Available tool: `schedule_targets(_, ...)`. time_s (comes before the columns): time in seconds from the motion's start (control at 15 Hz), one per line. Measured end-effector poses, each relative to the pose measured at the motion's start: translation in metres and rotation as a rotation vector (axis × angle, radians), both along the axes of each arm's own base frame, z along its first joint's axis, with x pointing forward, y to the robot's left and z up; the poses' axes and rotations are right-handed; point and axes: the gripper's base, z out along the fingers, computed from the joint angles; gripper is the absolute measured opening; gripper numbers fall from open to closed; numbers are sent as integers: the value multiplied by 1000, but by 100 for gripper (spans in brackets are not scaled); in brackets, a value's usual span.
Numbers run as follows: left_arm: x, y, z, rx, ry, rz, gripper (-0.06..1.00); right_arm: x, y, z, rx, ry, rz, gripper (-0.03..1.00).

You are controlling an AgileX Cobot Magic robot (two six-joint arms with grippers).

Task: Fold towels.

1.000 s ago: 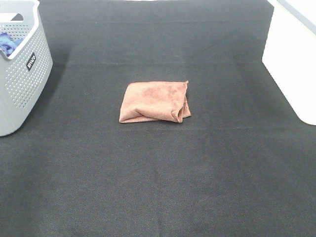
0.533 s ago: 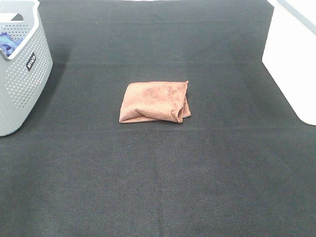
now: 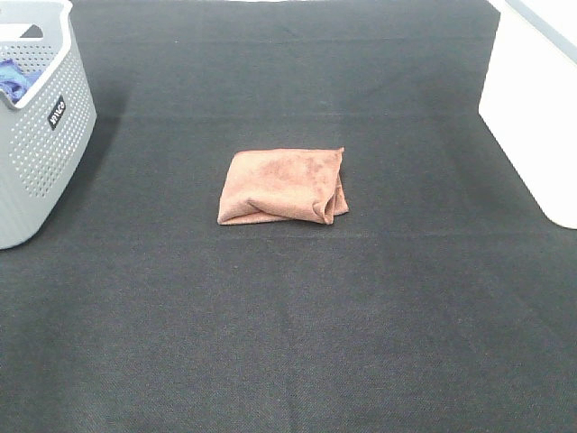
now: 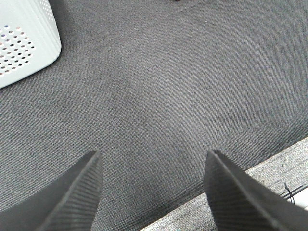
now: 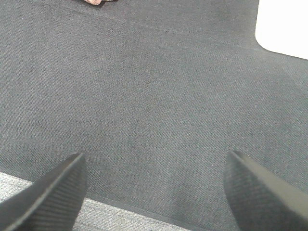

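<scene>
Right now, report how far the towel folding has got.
Done: the terracotta towel lies folded into a compact rectangle mid-mat, though its right edge looks bunched. In hand: nothing; the left gripper and right gripper are open over bare mat. Possibly left: the blue cloth in the grey basket.

Beneath me a dark grey woven mat covers the table. A folded terracotta towel lies near its middle. A perforated grey laundry basket stands at my left edge, a white bin at my right.
</scene>
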Motion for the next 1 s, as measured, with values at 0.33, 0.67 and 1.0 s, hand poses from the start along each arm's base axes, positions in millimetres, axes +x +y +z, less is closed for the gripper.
schedule_targets(0.33, 2, 6, 0, -2, -6, 178, 60, -5, -1, 1, 6, -37, -2, 74)
schedule_targets(0.67, -23, 10, 4, -27, -175, 300, 60, -22, -4, 4, 19, -161, -159, 74)
schedule_targets(1.0, -36, 9, 4, -39, -259, 299, 60, -38, -3, 4, 30, -263, -163, 74)
